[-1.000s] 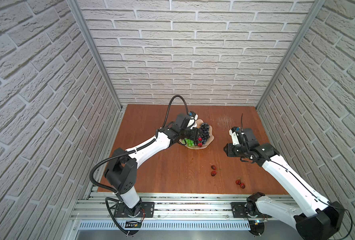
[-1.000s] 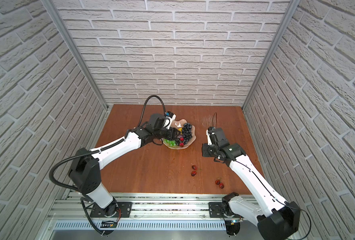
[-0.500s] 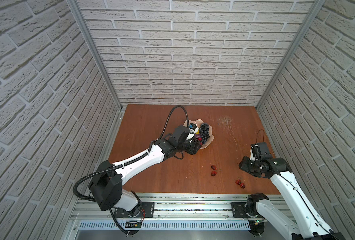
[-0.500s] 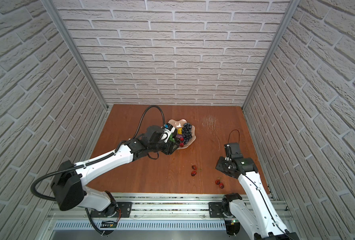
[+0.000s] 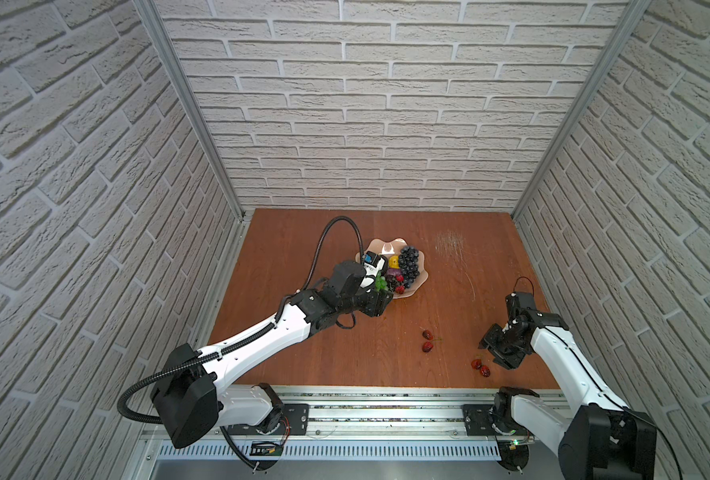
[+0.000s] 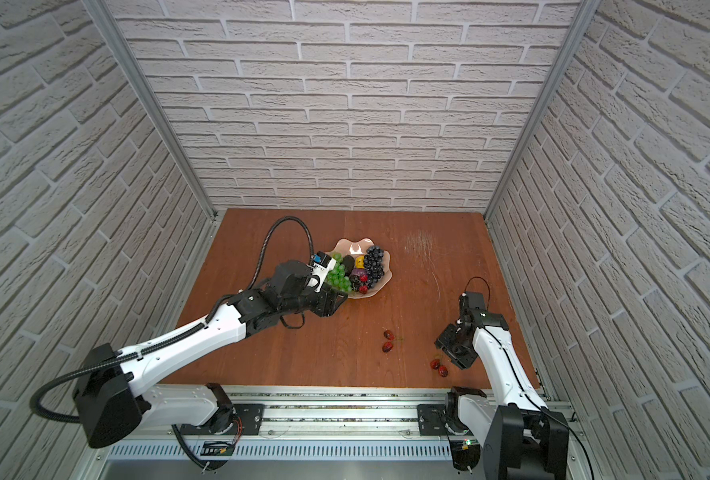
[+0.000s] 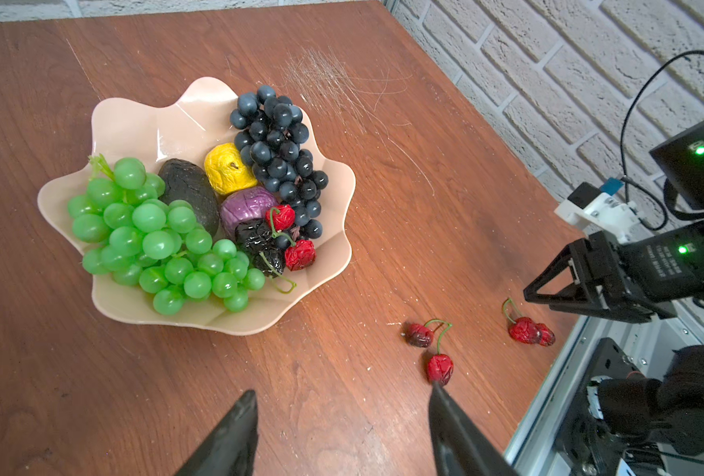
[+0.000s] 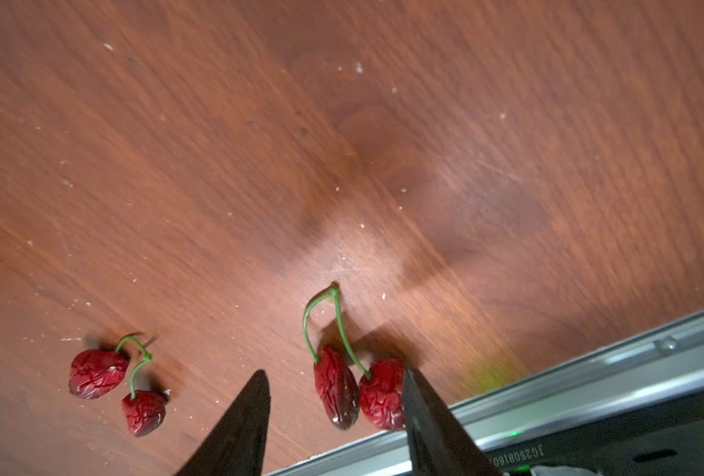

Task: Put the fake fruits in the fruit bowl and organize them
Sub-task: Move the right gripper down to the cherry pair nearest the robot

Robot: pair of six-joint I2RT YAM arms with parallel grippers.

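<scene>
The right pincer has swung from near the fruit bowl to the front edge of the worktop — open, empty, straddling a red cherry pair — so it likely lowers and closes next, while the left pincer, also open, has backed off the bowl.

One bowl, two grape bunches, one avocado, one lemon, one purple fruit, eight cherries.

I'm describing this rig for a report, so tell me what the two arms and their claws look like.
Both the left arm and right arm have white shells with black joints and bases. A ribbed black hose loops along the left one; a thin black cable arcs over the right. The left claw and right claw are black and taper to points.
</scene>
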